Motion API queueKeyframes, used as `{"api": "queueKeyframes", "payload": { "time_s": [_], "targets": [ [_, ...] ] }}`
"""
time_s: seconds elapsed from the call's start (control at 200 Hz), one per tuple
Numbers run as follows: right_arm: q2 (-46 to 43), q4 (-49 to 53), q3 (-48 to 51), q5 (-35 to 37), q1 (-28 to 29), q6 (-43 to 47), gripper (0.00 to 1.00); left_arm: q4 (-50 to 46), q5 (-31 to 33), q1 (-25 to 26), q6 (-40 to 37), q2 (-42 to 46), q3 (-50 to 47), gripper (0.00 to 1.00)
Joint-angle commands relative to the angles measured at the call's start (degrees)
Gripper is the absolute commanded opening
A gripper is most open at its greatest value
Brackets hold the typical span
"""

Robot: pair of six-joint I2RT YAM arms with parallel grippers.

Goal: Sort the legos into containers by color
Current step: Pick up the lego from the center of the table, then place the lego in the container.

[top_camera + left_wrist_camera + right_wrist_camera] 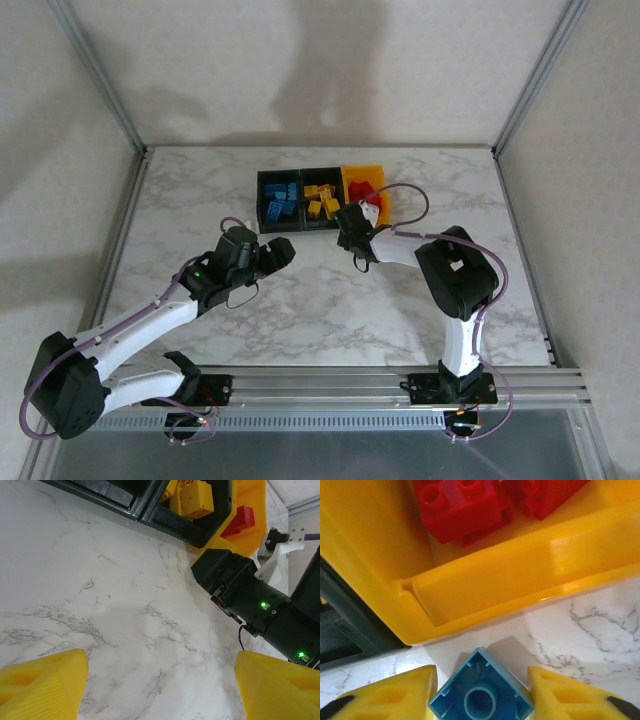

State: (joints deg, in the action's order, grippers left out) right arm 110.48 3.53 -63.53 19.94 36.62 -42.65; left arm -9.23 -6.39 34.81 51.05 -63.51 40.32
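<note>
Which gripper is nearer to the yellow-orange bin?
Right. The right gripper is just at the near wall of the yellow-orange bin, with a blue brick between its fingers. The left gripper is farther off to the left, over the table.

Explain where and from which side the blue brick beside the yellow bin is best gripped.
Take the blue brick by two opposite flat side walls, from straight above. It faces hollow side up outside the yellow bin, turned cornerwise to the right claw, whose fingers meet its corners; squaring the wrist to the flat faces would likely hold firmer.
</note>
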Motion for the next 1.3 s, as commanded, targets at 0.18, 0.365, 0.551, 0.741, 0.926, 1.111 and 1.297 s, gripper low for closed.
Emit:
{"api": "queueKeyframes", "payload": {
  "time_s": [0.18, 0.365, 0.551, 0.741, 0.926, 1.111, 1.297],
  "targets": [
    [-6.82, 2.03, 5.11, -0.41, 0.83, 0.96, 0.40, -1.25, 2.81, 0.28, 0.16, 1.87, -0.30, 0.77],
    [-13.07, 5.36, 5.17, -1.48, 3.63, 3.31, 0.40, -2.42, 5.95, -1.05, 2.21, 2.41, -0.75, 0.77],
    [-13.92, 8.79, -1.10, -2.67, 8.28, 5.81, 0.40, -5.04, 8.06, -4.97, 4.41, 5.44, -2.67, 0.77],
    [-8.83, 9.94, -10.92, -5.88, 10.64, 7.32, 0.40, -8.13, 9.41, -8.22, 6.17, 11.20, -5.36, 0.77],
    [-0.01, 11.85, -23.15, -8.83, 11.43, 8.95, 0.40, -10.05, 8.25, -9.93, 5.55, 14.61, -6.54, 0.78],
    [9.49, 13.97, -35.20, -9.66, 11.24, 10.11, 0.41, -11.56, 7.94, -10.54, 5.14, 16.95, -6.86, 0.78],
    [18.12, 14.66, -46.00, -10.49, 10.32, 10.38, 0.41, -13.15, 7.72, -11.07, 4.94, 18.83, -6.83, 0.78]
  ]
}}
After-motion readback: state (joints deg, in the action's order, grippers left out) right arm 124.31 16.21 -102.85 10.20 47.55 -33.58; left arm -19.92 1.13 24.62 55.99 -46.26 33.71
